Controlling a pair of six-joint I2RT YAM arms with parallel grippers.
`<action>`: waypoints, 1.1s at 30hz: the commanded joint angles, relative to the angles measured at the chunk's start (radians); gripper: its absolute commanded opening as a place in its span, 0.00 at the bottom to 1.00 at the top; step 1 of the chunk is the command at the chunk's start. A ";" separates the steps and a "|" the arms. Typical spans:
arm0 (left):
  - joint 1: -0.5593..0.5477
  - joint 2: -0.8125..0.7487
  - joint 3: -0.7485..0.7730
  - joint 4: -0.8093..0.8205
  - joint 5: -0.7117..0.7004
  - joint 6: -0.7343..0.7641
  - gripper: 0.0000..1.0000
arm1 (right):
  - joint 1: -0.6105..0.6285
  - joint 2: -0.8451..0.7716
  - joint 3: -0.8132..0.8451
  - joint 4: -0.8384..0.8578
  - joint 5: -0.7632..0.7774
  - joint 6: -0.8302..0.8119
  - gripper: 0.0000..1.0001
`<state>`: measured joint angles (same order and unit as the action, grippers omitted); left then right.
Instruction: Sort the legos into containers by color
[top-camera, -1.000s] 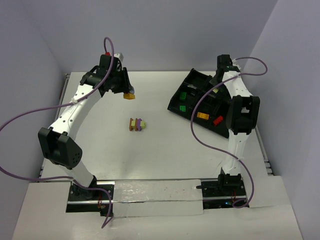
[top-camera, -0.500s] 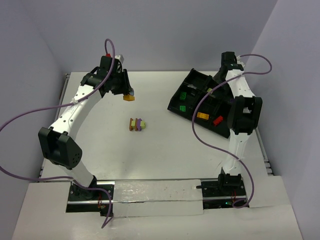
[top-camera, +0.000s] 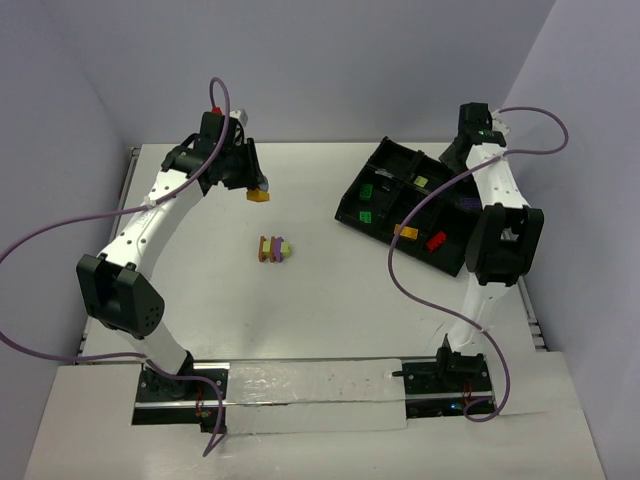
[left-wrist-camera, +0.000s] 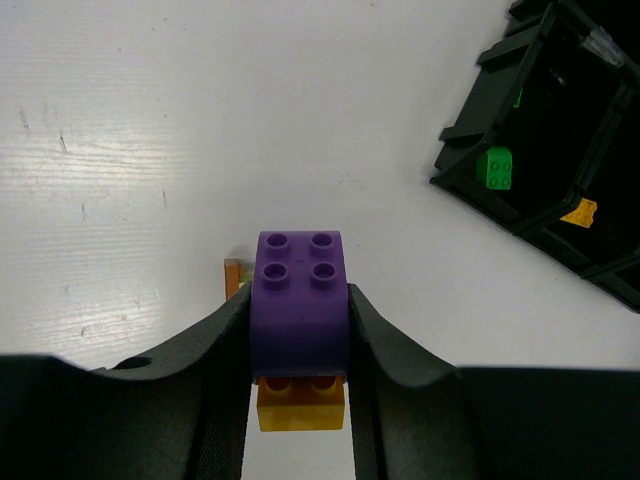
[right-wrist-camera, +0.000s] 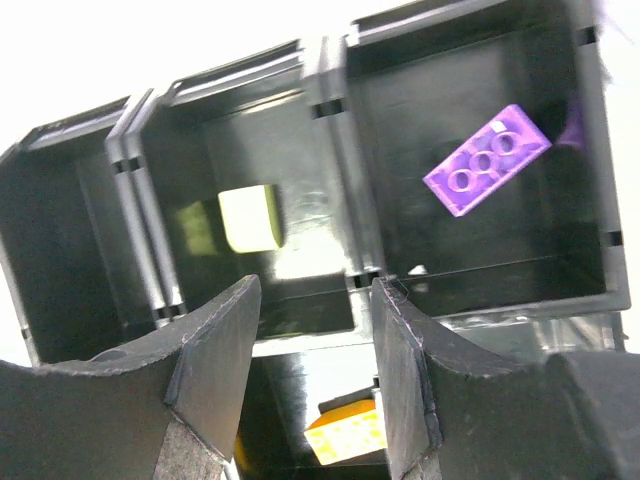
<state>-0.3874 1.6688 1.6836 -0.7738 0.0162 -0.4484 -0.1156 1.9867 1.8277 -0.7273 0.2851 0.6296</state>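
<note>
Left gripper (left-wrist-camera: 298, 330): clamped on purple brick (left-wrist-camera: 298, 295), orange brick (left-wrist-camera: 300, 405) stuck beneath, well left of the tray (top-camera: 352, 200).
Right gripper (right-wrist-camera: 312, 300): parted, empty, above the tray.
Advice: split the pair first (orange rides along), then drop purple into the tray's purple compartment (right-wrist-camera: 400, 230).

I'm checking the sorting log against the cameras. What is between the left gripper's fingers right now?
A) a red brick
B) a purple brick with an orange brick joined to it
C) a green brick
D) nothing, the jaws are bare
B: in the left wrist view, the left gripper is clamped on the sides of a purple brick, and an orange brick is attached to it on the side farther from the camera.
</note>
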 joint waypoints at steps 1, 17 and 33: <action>-0.005 -0.023 0.026 0.045 0.036 -0.004 0.00 | -0.016 -0.060 -0.046 0.019 0.028 -0.026 0.56; -0.057 0.005 0.095 0.081 0.170 0.026 0.00 | -0.013 -0.151 -0.163 0.052 -0.077 -0.045 0.57; -0.080 0.001 0.079 0.211 0.455 -0.093 0.00 | 0.266 -0.279 -0.162 -0.012 -0.679 -0.309 0.56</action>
<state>-0.4656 1.6703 1.7325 -0.6635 0.3589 -0.4806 0.0779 1.7734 1.6627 -0.7228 -0.1571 0.4342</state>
